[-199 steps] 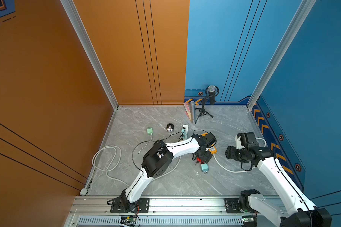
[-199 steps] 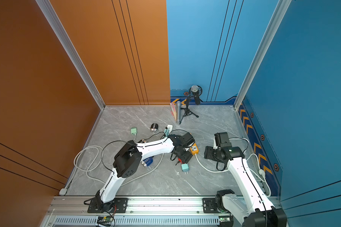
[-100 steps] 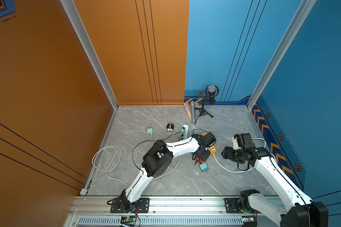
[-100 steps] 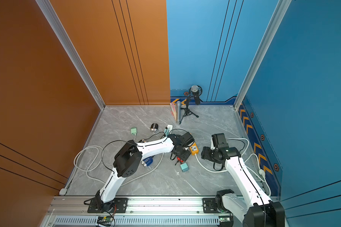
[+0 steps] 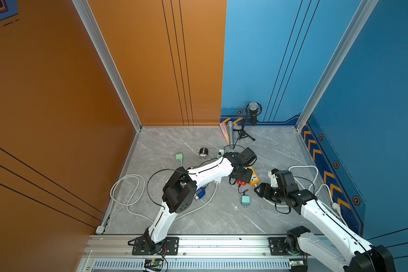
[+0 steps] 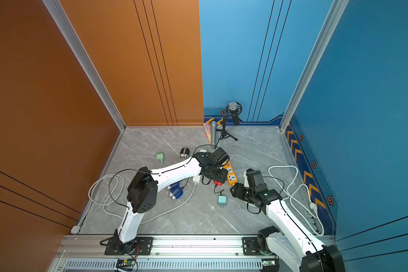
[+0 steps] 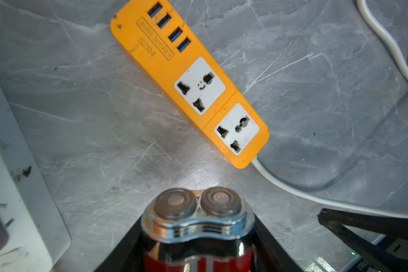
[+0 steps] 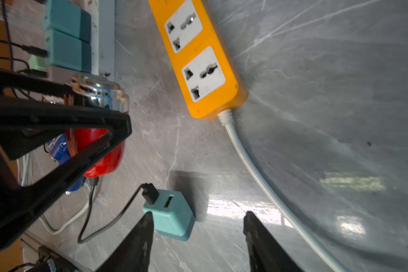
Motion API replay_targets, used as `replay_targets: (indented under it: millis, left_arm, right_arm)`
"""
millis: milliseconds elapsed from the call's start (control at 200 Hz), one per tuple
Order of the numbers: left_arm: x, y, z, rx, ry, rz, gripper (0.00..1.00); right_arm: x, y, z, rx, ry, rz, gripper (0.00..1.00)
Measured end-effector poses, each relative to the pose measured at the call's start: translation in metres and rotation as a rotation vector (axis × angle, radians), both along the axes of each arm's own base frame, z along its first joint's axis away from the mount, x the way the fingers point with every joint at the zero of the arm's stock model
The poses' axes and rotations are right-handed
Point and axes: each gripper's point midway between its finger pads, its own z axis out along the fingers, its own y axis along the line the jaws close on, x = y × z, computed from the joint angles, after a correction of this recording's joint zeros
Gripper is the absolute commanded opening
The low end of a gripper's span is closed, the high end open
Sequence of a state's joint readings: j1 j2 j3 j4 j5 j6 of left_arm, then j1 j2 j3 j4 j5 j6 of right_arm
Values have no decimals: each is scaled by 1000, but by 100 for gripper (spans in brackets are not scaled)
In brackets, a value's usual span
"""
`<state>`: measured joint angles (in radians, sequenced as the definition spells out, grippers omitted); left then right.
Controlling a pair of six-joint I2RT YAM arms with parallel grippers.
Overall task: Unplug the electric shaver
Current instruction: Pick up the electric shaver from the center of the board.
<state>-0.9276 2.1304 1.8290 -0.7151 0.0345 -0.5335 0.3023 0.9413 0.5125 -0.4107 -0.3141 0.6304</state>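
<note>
The red electric shaver (image 7: pixel 198 226) with its chrome twin-head top sits between my left gripper's black fingers, just above the floor. My left gripper (image 5: pixel 242 179) is shut on it beside the orange power strip (image 5: pixel 254 177). A thin black cable (image 8: pixel 99 226) runs from the shaver's base to a USB plug seated in a teal adapter (image 8: pixel 172 216). That adapter (image 5: pixel 245 200) lies loose on the floor, prongs out of any socket. My right gripper (image 8: pixel 198 214) is open low over the floor, with one finger right beside the adapter.
Both of the orange strip's (image 7: pixel 191 87) sockets are bare. A white power strip (image 8: pixel 104 35) carrying teal adapters lies behind the shaver. Blue shavers (image 6: pixel 176 192), white cord loops (image 5: pixel 127 193), a green adapter (image 5: pixel 179 156), a black cylinder (image 5: pixel 203 153) and microphones (image 5: pixel 252 115) lie about.
My right arm has moved left toward the teal adapter and its jaws have narrowed. My left gripper's jaws have closed in on the shaver; that arm has lifted it higher.
</note>
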Motion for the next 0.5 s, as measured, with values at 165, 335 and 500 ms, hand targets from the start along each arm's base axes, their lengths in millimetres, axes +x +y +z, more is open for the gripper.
replay_targets:
  millis: [165, 335, 500]
  left_arm:
    - [2, 1, 10, -31, 9, 55, 55]
    - [7, 1, 23, -79, 18, 125, 55]
    - [8, 2, 33, -123, 40, 180, 55]
  right_arm:
    - [13, 16, 13, 104, -65, -8, 54]
    - [15, 36, 22, 173, -111, 16, 50]
    - [15, 55, 37, 241, -166, 43, 47]
